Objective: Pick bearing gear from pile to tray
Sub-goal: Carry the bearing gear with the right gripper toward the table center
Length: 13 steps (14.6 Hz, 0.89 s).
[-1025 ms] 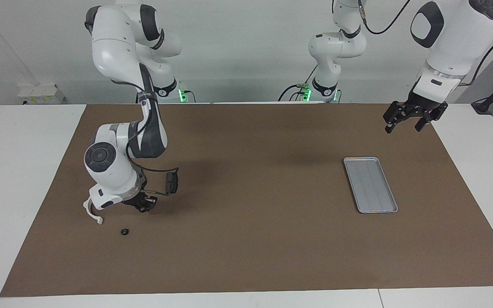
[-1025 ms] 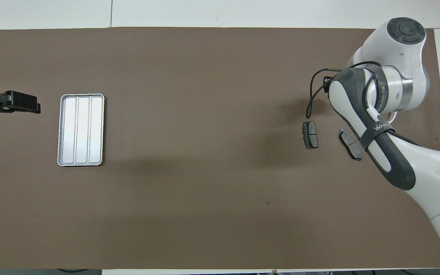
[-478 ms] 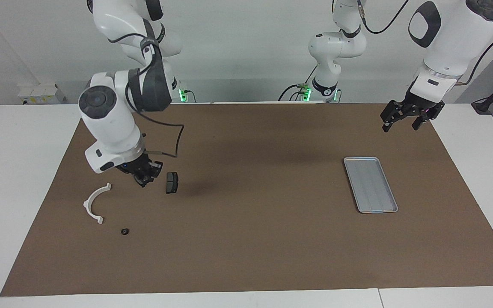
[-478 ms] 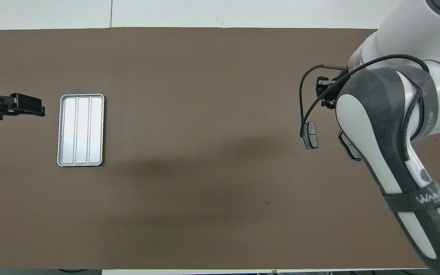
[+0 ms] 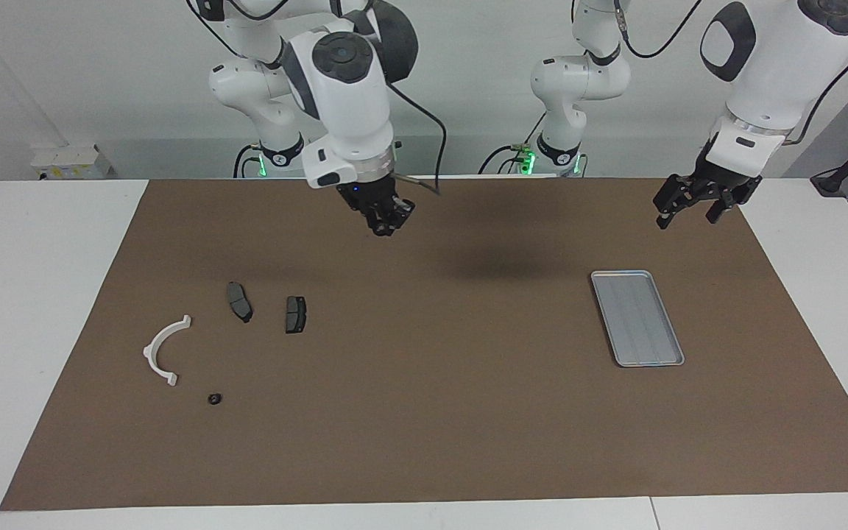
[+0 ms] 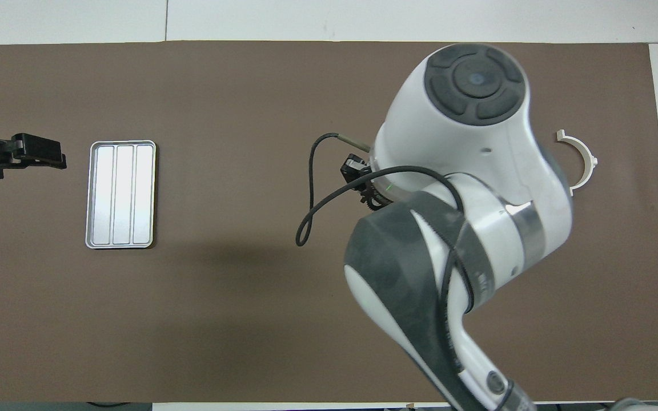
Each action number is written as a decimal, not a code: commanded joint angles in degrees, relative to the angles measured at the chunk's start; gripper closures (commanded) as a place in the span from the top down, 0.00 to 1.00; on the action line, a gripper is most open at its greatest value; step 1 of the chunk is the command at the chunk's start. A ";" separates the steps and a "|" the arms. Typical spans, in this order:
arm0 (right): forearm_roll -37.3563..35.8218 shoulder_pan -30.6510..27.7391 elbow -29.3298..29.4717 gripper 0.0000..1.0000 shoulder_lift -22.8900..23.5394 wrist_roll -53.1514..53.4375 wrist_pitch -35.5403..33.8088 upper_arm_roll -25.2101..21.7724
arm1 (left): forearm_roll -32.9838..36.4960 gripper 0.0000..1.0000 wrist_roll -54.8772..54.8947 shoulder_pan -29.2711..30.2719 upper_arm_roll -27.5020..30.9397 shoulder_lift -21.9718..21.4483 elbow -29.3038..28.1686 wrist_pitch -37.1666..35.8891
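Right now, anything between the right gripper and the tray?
Nothing visible: only bare mat lies from the right gripper, holding the bearing gear, to the tray. Left gripper hangs beside the tray, off that line.

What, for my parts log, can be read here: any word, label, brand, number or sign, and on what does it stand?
No text can be read in either view.
Dark band on the right arm: faint pale marks, too small to read.
tray, white bracket, brake pads, and the bearing gear held in the right gripper: no lettering shows.
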 commanded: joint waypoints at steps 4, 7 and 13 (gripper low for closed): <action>-0.18 6.67 3.69 0.00 9.17 9.75 9.22 -0.25 | 0.13 1.00 -1.80 0.02 0.49 -1.87 -2.82 1.00; -1.84 8.16 3.25 0.00 14.35 13.26 14.41 -0.25 | 0.13 1.00 -1.88 -0.59 0.49 -2.31 -3.61 1.44; -5.28 10.02 3.17 0.00 21.83 16.88 23.65 -0.25 | 0.13 1.00 -2.50 -1.73 0.32 -2.48 -3.70 0.29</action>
